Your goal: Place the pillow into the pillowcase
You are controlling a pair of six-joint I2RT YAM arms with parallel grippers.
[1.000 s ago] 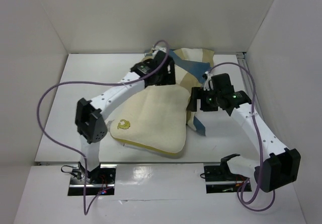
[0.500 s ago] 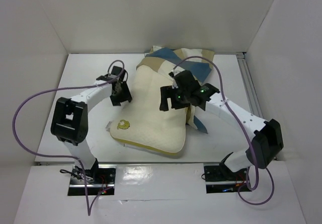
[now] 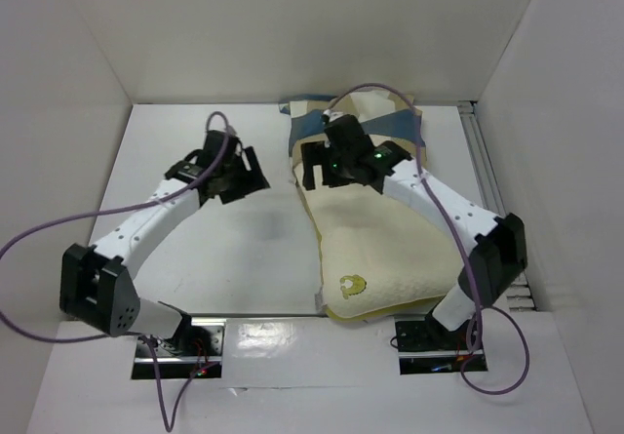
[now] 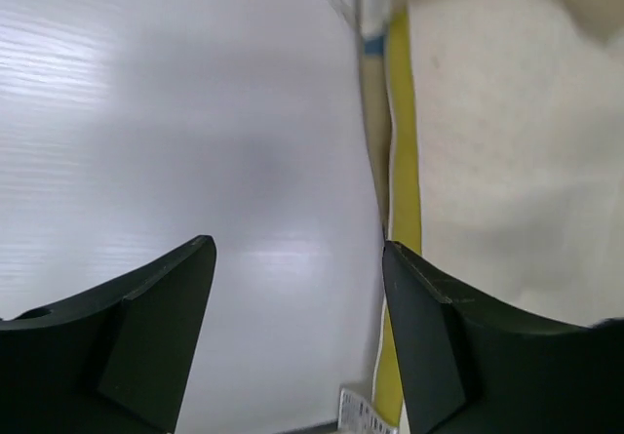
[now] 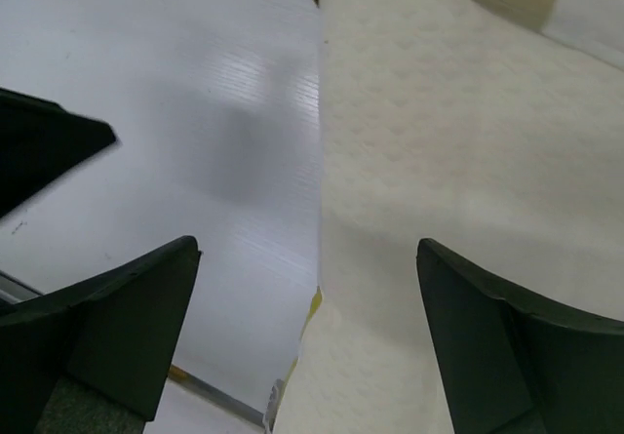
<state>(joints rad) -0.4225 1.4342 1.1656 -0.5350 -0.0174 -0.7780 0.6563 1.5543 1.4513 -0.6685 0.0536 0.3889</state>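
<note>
Pillow (image 3: 380,249) far end on top of pillowcase (image 3: 395,122); left gripper (image 4: 297,254), right gripper (image 5: 307,249) both released.

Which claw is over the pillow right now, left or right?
The right claw: it hangs open above the far end of the pillow, by the pillowcase. The left claw, also open, is over bare table beside the pillow's yellow-piped edge.

Left gripper (image 4: 297,249) hangs over bare table (image 3: 195,249), the pillow (image 3: 380,249) just off to its right, the pillow's edge running alongside. Right gripper (image 5: 307,244) straddles that same edge: pillow below its right side, table below its left. Ahead of the right gripper, the pillowcase (image 3: 392,122) bunches at the pillow's far end
</note>
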